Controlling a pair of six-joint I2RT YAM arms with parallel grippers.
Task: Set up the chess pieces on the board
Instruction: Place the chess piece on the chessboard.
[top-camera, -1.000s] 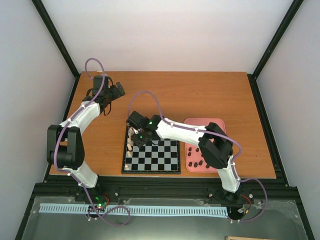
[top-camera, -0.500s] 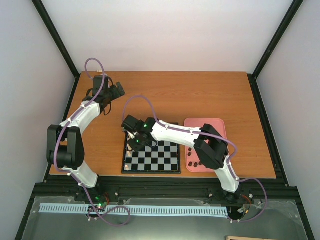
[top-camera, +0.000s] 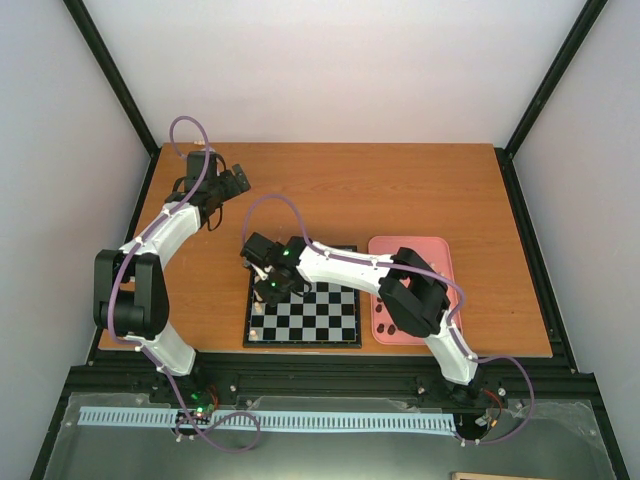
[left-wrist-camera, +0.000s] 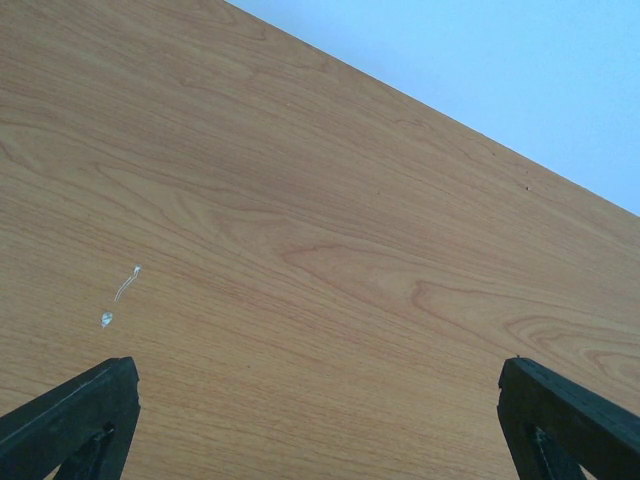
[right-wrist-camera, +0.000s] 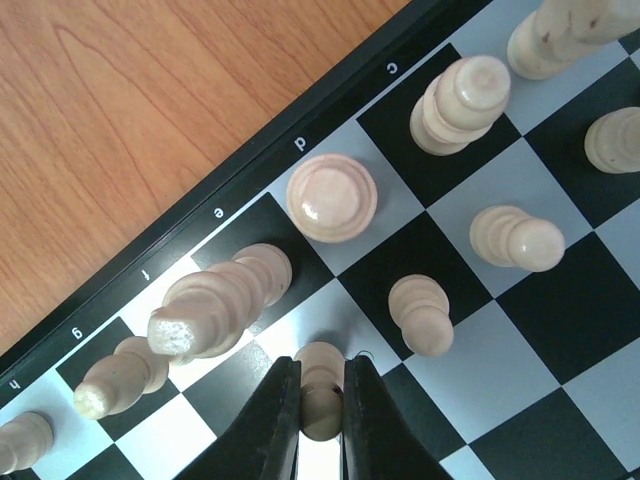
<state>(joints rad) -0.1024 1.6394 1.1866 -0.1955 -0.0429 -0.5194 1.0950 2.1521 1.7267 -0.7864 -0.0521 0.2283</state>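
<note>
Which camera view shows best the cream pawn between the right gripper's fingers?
The right wrist view: the cream pawn appears close up, between the fingers of the right gripper. In the top external view the arm hides it. The left wrist view shows only the table.

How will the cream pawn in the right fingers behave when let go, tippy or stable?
Probably light and stiff: the cream pawn looks like small turned wood. Its round, glossy profile may slip or twist between the narrow fingers of the right gripper. Likely tippy if nudged, with neighbouring pieces close on the board; once on its side it would roll.
</note>
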